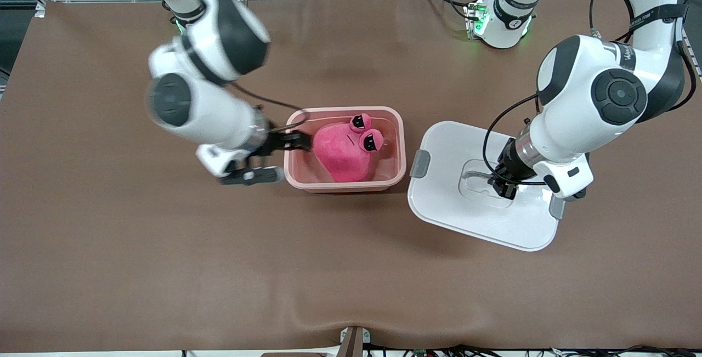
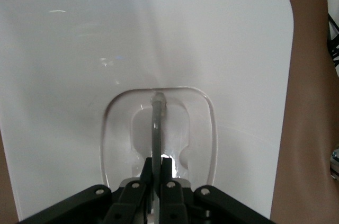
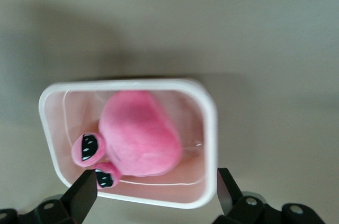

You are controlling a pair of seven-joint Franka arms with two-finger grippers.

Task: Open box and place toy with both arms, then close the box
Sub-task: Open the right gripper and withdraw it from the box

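Note:
The pale pink box [image 1: 395,143] stands open at the table's middle, and the bright pink toy [image 1: 343,154] sits inside it with its black-lidded eyes up. The white lid [image 1: 455,209] is off the box, beside it toward the left arm's end. My left gripper [image 1: 503,186] is shut on the lid's clear handle [image 2: 157,123], over the lid's middle [image 2: 228,49]. My right gripper [image 1: 293,157] is open at the box's end toward the right arm. One finger is over the rim and the other outside it. In the right wrist view the open fingers [image 3: 85,192] straddle the box rim [image 3: 209,128] near the toy [image 3: 140,134].
A brown cover [image 1: 164,269] spreads over the whole table. Grey clips [image 1: 419,163] stick out from the lid's ends. Cables and shelving stand along the table's edge by the arm bases.

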